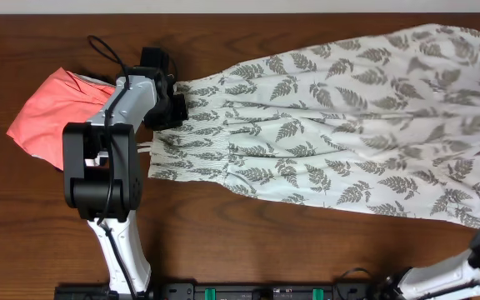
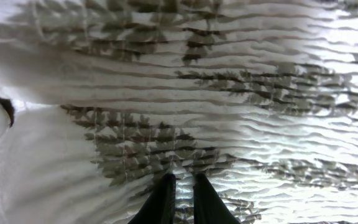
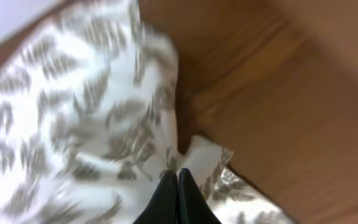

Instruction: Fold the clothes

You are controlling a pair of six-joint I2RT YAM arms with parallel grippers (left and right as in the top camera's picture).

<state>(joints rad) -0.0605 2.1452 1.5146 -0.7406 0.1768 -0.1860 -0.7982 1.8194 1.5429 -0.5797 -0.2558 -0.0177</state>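
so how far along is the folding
Barely started. Done: the dress lies spread flat along the table, with no fold in it yet. In hand: the left gripper looks pinched on the smocked bodice end, and the right gripper is closed on a hem corner. Left: every fold.

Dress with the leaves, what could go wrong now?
The right gripper seems to pinch only a small hem corner of the thin dress, so it might slip out. The left gripper sits on the gathered top, and its arm is close to the pink garment, so it could bump that.
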